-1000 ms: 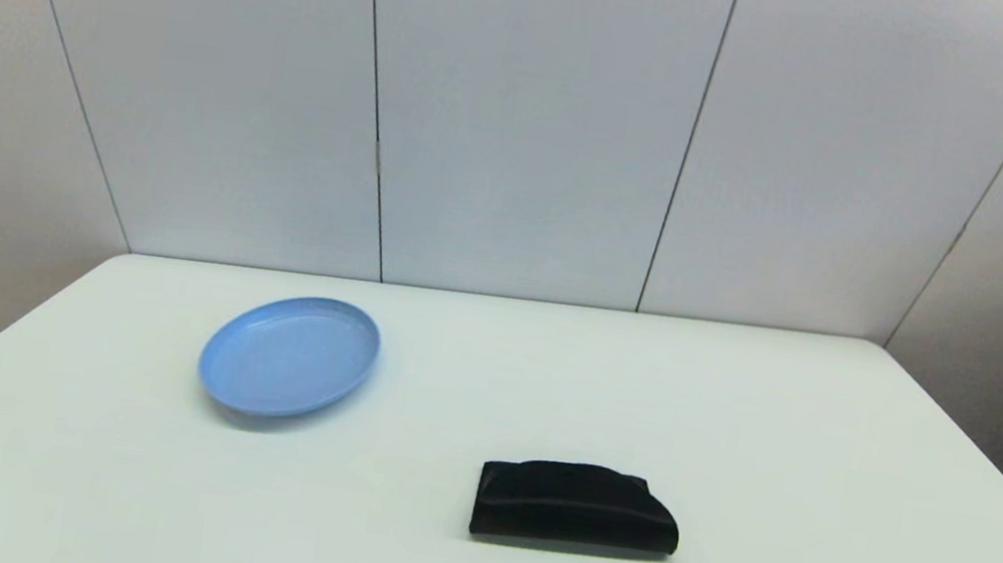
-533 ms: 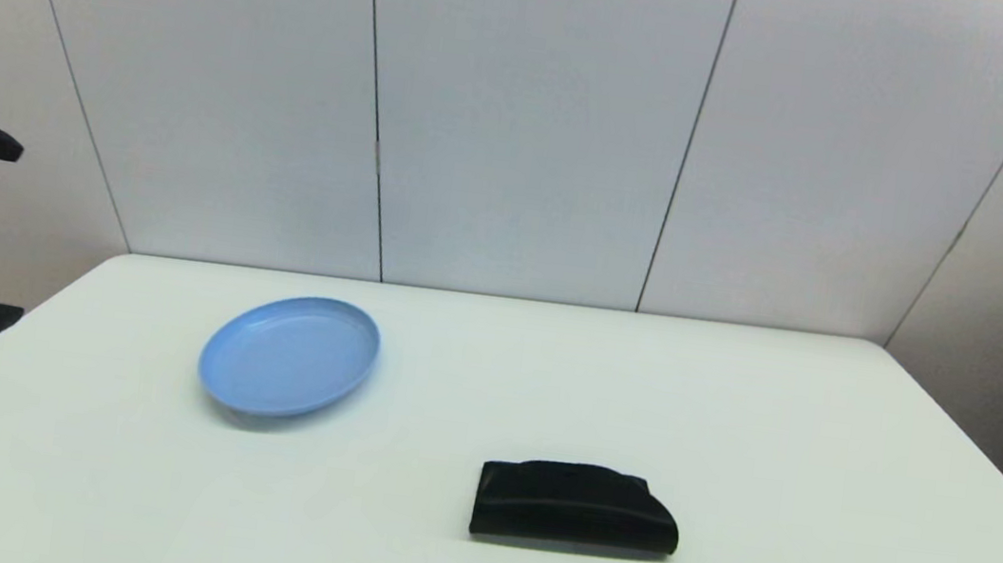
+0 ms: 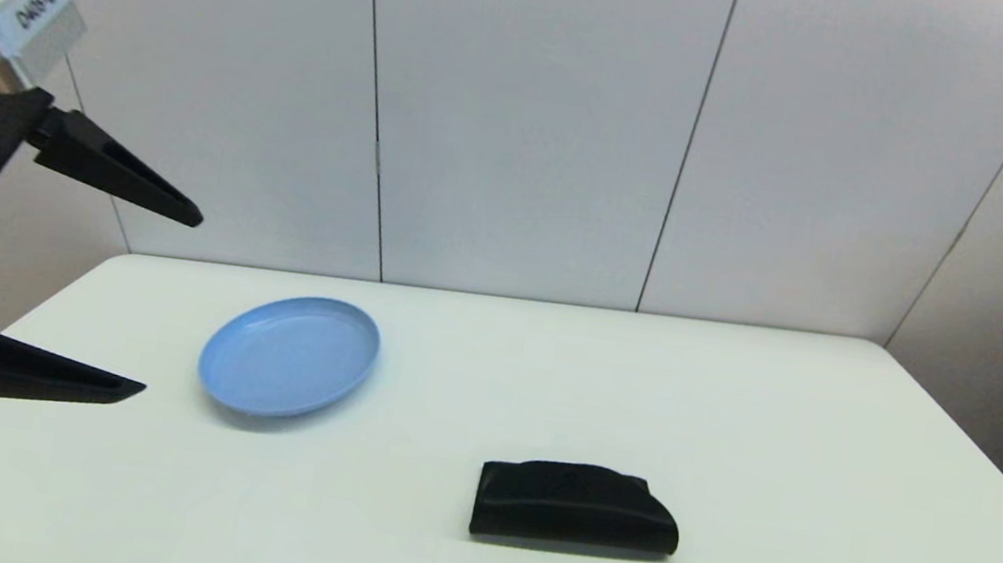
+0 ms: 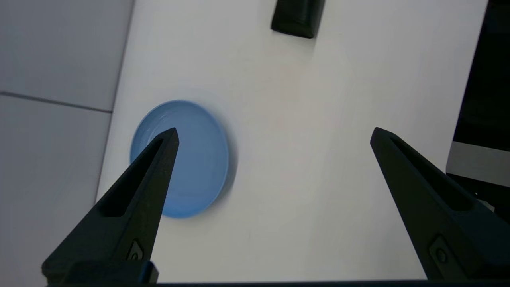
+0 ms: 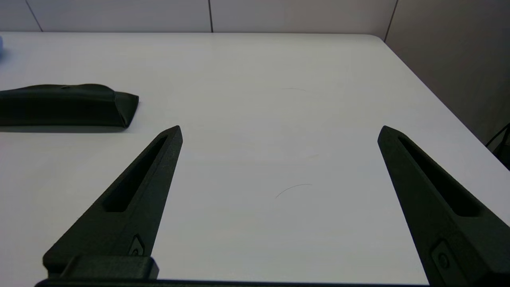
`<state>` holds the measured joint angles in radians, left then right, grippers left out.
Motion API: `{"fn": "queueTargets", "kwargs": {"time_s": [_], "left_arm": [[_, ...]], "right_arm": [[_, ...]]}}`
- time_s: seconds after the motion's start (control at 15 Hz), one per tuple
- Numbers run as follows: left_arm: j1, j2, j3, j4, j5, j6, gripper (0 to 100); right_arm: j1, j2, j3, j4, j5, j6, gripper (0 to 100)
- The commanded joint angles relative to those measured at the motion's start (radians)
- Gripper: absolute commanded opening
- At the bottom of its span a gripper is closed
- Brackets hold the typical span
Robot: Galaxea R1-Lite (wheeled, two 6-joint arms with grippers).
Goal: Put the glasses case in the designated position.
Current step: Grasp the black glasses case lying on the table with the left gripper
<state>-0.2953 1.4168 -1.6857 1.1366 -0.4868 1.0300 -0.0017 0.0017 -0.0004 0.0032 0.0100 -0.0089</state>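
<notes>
My left gripper (image 3: 171,303) hangs in the air above the table's left edge, its two black fingers spread wide apart and holding nothing; one fingertip (image 3: 189,215) shows against the wall panels, the other (image 3: 132,387) over the tabletop just left of the light blue plate (image 3: 290,354). From my left wrist I look down between those fingers at the white table (image 4: 303,167): the plate (image 4: 199,159) sits partly behind one finger, and the squared end of the glasses case (image 4: 298,16) shows at the far edge of that view, well apart from my claw. The glasses case (image 3: 575,506) lies flat on the table near the front, right of the middle, lengthwise across my view, squared end toward the plate and rounded end toward the right, flap folded over. It is well apart from the plate and touches nothing but the tabletop. My right gripper (image 5: 279,131) does not appear from the head camera; its own wrist view shows its fingers wide apart and empty, low over bare white table (image 5: 279,99), with the rounded end of the case (image 5: 67,104) off to one side, beyond one fingertip (image 5: 173,135).
</notes>
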Motion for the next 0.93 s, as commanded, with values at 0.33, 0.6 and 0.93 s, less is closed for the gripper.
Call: {"fn": "queueTargets", "kwargs": {"time_s": [0.33,0.6,0.93], "left_arm": [[-0.203,0.272,-0.009,0.006,0.036,-0.015,100],[-0.301,0.383,-0.078,0.006,0.076,-0.047,100],[-0.441,0.487,-0.155,0.0,0.146,-0.212,100]], "right_arm": [[0.0,0.0,-0.001,0.0,0.001,0.0,100],[0.0,0.001,0.0,0.0,0.001,0.0,100],[0.0,0.001,-0.001,0.0,0.001,0.0,100]]}}
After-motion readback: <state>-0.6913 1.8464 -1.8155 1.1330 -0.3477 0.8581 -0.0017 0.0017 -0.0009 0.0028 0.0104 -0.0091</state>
